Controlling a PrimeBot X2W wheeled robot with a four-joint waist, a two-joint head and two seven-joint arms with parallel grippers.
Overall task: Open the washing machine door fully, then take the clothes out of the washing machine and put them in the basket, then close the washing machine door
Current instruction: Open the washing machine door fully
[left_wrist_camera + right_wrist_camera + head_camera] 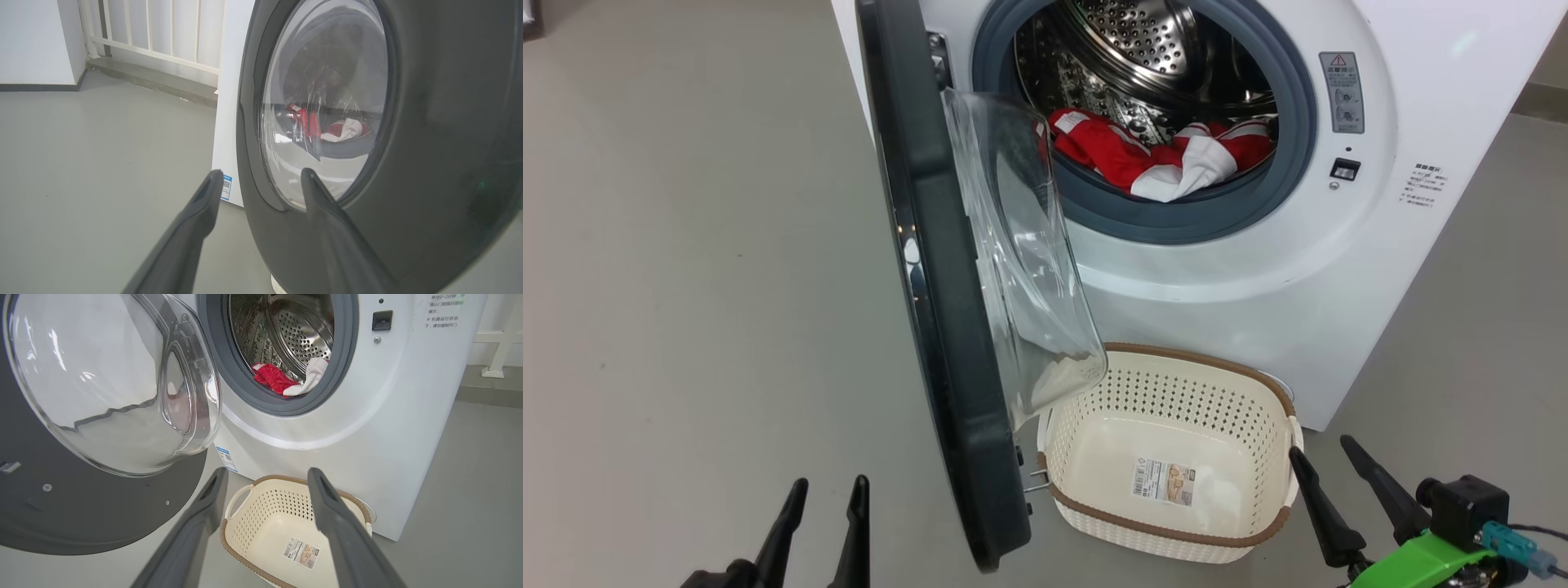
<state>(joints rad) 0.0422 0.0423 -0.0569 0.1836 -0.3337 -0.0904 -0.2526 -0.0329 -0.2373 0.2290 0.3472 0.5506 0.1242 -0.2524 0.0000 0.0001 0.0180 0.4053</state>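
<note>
Beside the basket, right end effector gapes empty.

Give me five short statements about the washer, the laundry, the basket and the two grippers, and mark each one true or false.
1. The washing machine door stands open. True.
2. The clothes lie inside the washing machine. True.
3. The basket holds a red garment. False: it holds no clothes, only a paper label on its bottom.
4. The right gripper is shut on the basket's rim. False: its jaws are open and it holds nothing.
5. The left gripper is open, on the outer side of the washing machine door. True.
</note>
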